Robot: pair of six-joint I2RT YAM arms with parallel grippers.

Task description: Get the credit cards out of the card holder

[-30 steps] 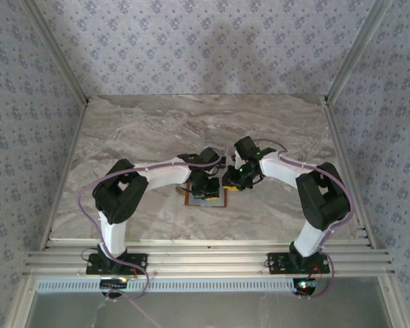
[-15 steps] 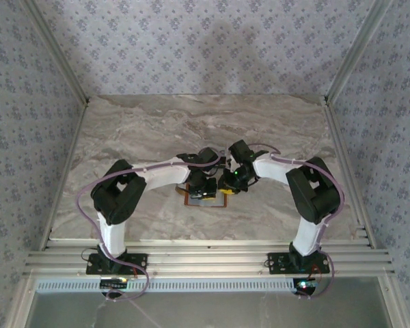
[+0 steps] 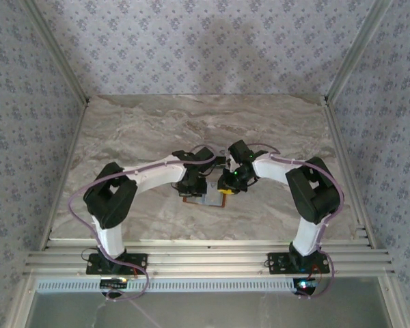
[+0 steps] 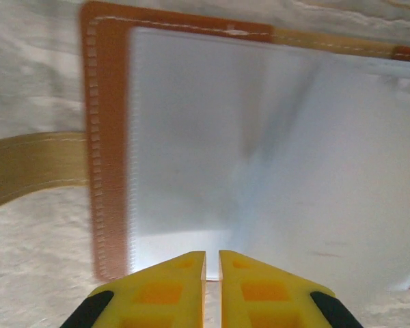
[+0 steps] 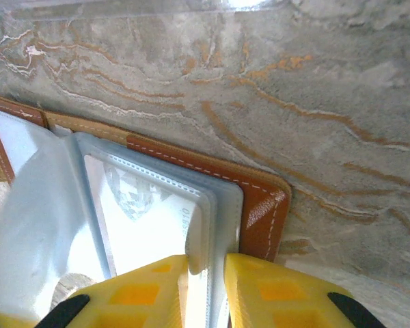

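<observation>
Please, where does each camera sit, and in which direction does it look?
Top external: above, behind the bases, looks down on table; both arms, left gripper, right gripper.
Left wrist: on left arm, looks close at card holder; its yellow fingertips.
Right wrist: on right arm, looks at card holder's corner; its yellow fingertips stand apart over a clear sleeve.
Shared: every view has the card holder.

The left arm [image 3: 157, 171] and right arm [image 3: 281, 168] bend inward, wrists close together. The left gripper [image 4: 212, 255] is nearly closed (a bare slit); the right gripper [image 5: 206, 260] stands slightly wider.
</observation>
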